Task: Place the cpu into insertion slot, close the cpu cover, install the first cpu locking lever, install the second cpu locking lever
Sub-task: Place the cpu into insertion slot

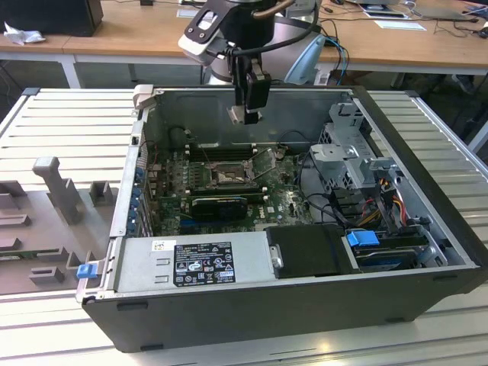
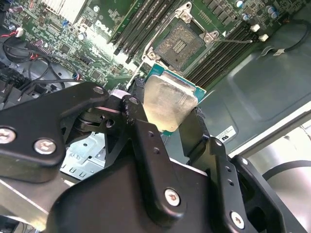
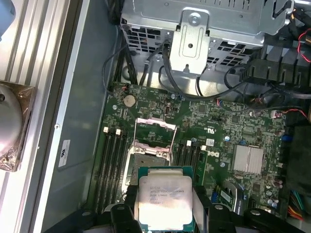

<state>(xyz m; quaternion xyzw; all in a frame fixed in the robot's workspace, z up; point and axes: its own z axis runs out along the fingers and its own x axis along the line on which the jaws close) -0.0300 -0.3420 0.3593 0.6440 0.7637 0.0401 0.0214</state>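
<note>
The chip point(image 2: 170, 99) is gripped by the tool point(image 2: 166, 110). Its two black fingers point(image 2: 141, 128) are closed against opposite edges of the chip, and the silvery top is left uncovered between them. In the exterior view the tool is seen hanging over the open computer case point(image 1: 267, 316), so the chip is held in the air, well clear of the green board point(image 1: 278, 200). The socket point(image 3: 146, 162) is seen on the board below, apart from the chip, with its golden-brown contact field laid bare. The cover point(image 3: 154, 132) is raised on its hinge at one side of the socket. The case is laid on a ribbed metal tabletop point(image 1: 69, 122).
</note>
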